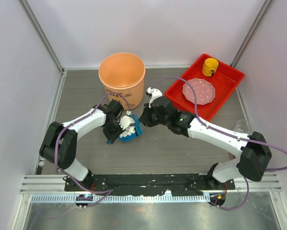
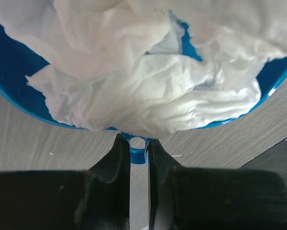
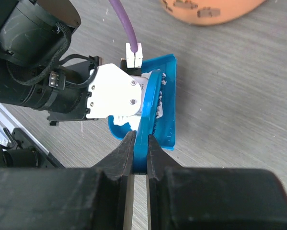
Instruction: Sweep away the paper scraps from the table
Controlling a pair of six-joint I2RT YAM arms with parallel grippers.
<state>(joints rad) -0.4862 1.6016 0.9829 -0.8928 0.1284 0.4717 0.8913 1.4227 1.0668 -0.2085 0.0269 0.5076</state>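
**Scraps heaped in pan, both tools held by thin handles**

The paper scraps (image 2: 148, 81) are seen piled in a blue dustpan (image 2: 14, 72) directly ahead of the left gripper (image 2: 137, 141), whose jaws are drawn narrow and clamped on the pan's small handle tab, a loop with a hole through it. The wads are crumpled white tissue, creased and soft. They are judged to be very light, easily squashed and liable to spill or drift if the pan is tipped or jolted. They are better carried in the pan than pinched singly, and the pan is best kept level from that tab.

The pan is smooth, stiff moulded plastic with a raised curved wall. Such plastic is judged slippery, so a thin tab could twist in the grip.

The right gripper (image 3: 139, 139) is likewise closed narrow, on the slim curved blue handle of what appears to be a hand brush (image 3: 145, 120). The brush arcs away from the jaws to the pan just beyond them.

Below both sets of jaws lies the table (image 3: 229, 96), matt grey with a fine wood grain. A smooth orange bucket (image 1: 121, 74) stands farther beyond the jaws.
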